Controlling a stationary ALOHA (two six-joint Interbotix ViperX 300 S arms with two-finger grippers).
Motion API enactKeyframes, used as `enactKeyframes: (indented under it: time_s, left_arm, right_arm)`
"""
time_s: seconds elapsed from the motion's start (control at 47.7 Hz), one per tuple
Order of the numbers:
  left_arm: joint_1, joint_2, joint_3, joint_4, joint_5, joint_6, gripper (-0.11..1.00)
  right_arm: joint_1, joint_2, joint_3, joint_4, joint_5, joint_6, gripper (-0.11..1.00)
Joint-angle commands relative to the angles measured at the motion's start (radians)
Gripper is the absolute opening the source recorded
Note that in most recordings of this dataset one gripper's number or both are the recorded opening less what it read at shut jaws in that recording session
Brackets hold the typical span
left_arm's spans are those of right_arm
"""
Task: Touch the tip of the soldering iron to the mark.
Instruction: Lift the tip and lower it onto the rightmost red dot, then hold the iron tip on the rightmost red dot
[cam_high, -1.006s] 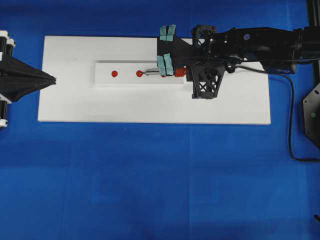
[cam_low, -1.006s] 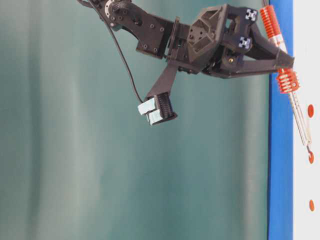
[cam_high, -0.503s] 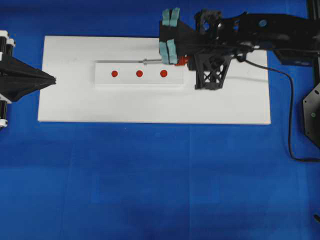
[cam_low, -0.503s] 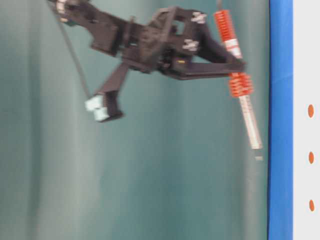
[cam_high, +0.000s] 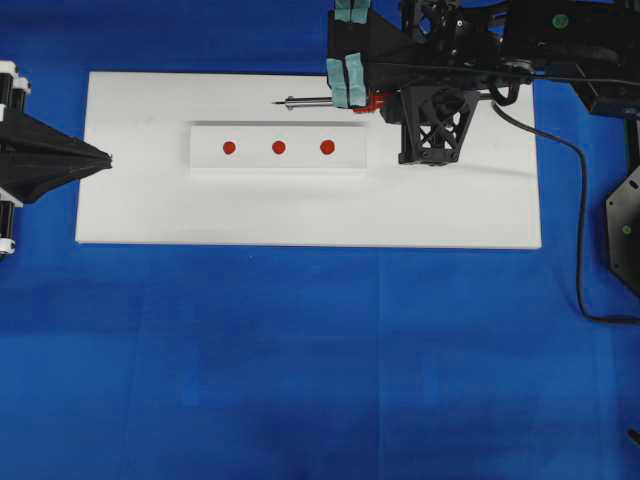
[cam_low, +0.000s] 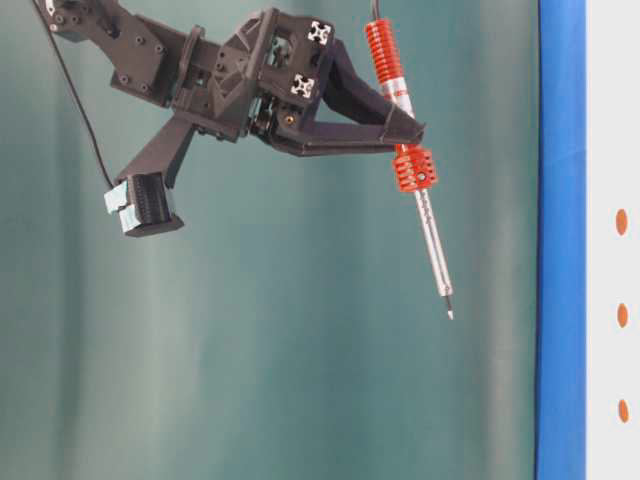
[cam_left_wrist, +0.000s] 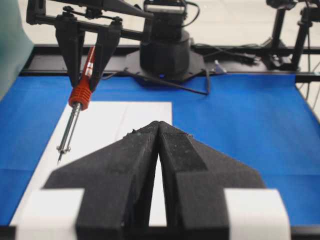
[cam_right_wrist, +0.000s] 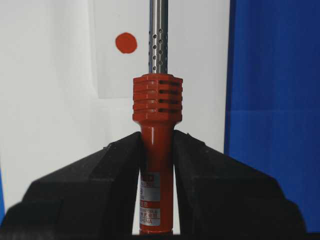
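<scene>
from overhead, the right gripper (cam_high: 350, 82) is clamping the iron (cam_high: 325, 100) by its red handle, shaft lying level in the picture with the tip pointing left, over the white board (cam_high: 150, 210) just beyond the far edge of the strip (cam_high: 350, 160) that is carrying three red marks (cam_high: 278, 147); no mark is being touched. the left gripper (cam_high: 100, 158) is resting at the board's left edge, jaws pressed together on nothing, likely parked out of the way. from table level, the iron (cam_low: 420, 190) is hanging tilted, tip lowest, well clear of the board, a slant that probably lets the point lead. the left wrist view is showing its own closed jaws in front and the iron (cam_left_wrist: 75, 117) beyond, above the board's corner. the right wrist view is showing the jaws gripping low on the handle (cam_right_wrist: 156, 150), below the ribbed collar, probably for a steady tip, with one mark (cam_right_wrist: 126, 42) just left of the shaft.
</scene>
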Motion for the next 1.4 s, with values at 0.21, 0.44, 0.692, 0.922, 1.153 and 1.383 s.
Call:
enactKeyframes:
  time_s: [0.21,0.44,0.692,0.922,1.153,1.383]
  left_arm:
    - [0.000,0.005,-0.009,0.002,-0.011,-0.002,0.02]
    - [0.000,0.005,-0.009,0.002,-0.011,-0.002,0.02]
    - [0.000,0.005,-0.009,0.002,-0.011,-0.002,0.02]
    - [0.000,0.006,-0.009,0.002,-0.011,-0.002,0.02]
    - [0.000,0.008,-0.009,0.002,-0.011,-0.002,0.02]
    - [0.000,0.011,-0.009,0.002,-0.011,-0.002,0.02]
  right_arm:
    - [0.002,-0.064,0.029,-0.002,-0.006,0.003,0.07]
    - [0.000,-0.150,0.132,-0.002,-0.006,0.009,0.07]
    - [0.000,-0.195,0.184,-0.002,-0.008,0.009,0.07]
    - [0.000,-0.144,0.199,0.000,-0.028,0.009,0.07]
    - [-0.008,-0.061,0.218,0.002,-0.071,0.009,0.07]
    - [-0.012,-0.006,0.249,0.005,-0.141,0.009,0.07]
